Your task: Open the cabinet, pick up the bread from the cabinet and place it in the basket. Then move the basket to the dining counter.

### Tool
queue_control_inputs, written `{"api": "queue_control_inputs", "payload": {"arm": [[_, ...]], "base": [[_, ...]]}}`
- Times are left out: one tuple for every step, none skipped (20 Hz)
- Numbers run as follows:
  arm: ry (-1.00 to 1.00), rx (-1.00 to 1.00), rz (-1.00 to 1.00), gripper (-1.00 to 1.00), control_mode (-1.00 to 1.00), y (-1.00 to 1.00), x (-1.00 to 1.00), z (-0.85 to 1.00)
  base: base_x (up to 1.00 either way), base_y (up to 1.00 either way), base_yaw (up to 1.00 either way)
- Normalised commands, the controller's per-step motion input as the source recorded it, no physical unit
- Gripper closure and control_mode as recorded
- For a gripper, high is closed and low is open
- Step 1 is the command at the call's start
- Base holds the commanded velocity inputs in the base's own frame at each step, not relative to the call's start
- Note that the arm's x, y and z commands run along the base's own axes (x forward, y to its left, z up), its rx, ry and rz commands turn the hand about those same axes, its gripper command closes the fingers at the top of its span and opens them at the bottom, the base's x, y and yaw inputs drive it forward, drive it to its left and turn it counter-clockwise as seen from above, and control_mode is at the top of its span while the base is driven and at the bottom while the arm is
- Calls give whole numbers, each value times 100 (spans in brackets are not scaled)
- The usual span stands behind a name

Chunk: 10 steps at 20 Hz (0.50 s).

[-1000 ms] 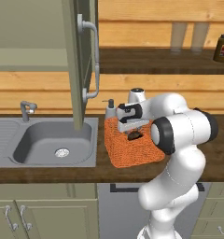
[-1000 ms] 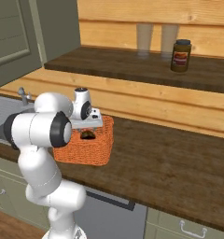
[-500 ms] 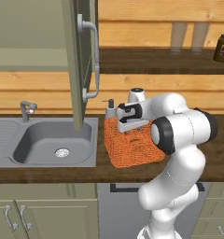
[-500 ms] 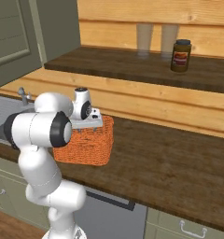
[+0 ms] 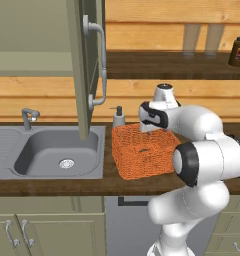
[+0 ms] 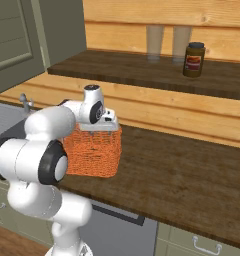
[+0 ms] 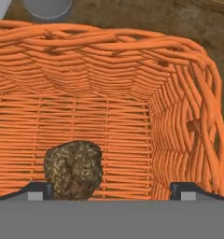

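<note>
The orange woven basket (image 5: 142,159) (image 6: 94,152) stands on the dark wood worktop right of the sink. My gripper (image 5: 148,128) (image 6: 100,127) hangs just over its rim, pointing down into it, open with nothing between the fingers. In the hand view the bread (image 7: 73,169), a small dark brown lump, lies loose on the basket's (image 7: 109,39) floor near the left fingertip (image 7: 37,189), and the gripper (image 7: 111,189) is spread wide. The cabinet door (image 5: 82,65) with its silver bar handle (image 5: 99,60) stands open to the basket's left. The dining counter is out of view.
A grey sink (image 5: 59,152) with a tap (image 5: 28,117) lies left of the basket, and a soap dispenser (image 5: 118,117) stands behind it. A raised dark wood ledge (image 6: 142,70) behind carries two glasses and a brown jar (image 6: 194,59). The worktop (image 6: 192,175) stretches right.
The jaws have spread wider and let the bread go; it now lies on the basket's floor. The arm has moved and the basket has stayed put.
</note>
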Motion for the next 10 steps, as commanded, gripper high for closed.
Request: {"api": "queue_control_inputs", "payload": {"arm": [[5,5,-29,-100,-100,-81,-7,36],[6,5,-33,-100,-100,-86,-16,17],[5,2,-33,-100,-100,-83,-12,12],[9,3,-34,-100,-100,-86,-5,16],[9,4,-33,-100,-100,-84,-7,19],[9,5,-34,-100,-100,-83,-8,19],[11,6,-34,-100,-100,-81,-7,19],[7,9,-34,-100,-100,-65,-42,10],[4,5,-30,-100,-100,-37,-44,0],[13,4,-27,-100,-100,-18,-24,-10]], "base": [[0,0,0],[0,0,0],[0,0,0],[0,0,0],[0,0,0],[0,0,0],[0,0,0],[0,0,0],[0,0,0],[0,0,0]]}}
